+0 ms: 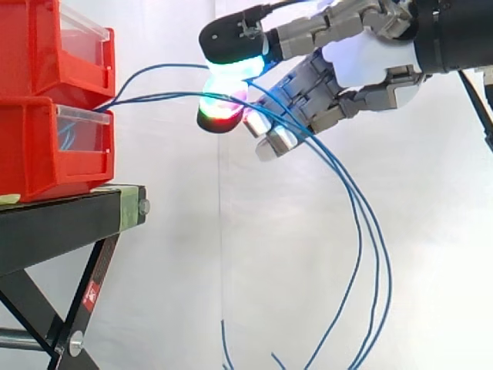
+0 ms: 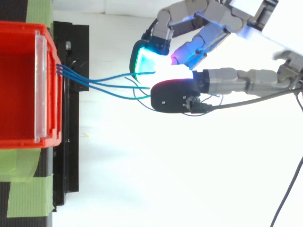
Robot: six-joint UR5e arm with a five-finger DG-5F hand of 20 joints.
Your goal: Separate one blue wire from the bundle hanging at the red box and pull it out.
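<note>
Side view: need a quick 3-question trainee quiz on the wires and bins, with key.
1. True or false: the blue wires come out over the top rim of the upper red bin.
2. What do the stacked bins rest on? A) a black stand B) a wooden shelf C) the floor
3. Fill in: beyond the hand, the wires hang ___ toward the bottom of the view.
Key: 1 false, they leave at the front of the lower red bin, under the upper one; 2 A; 3 down.
</note>
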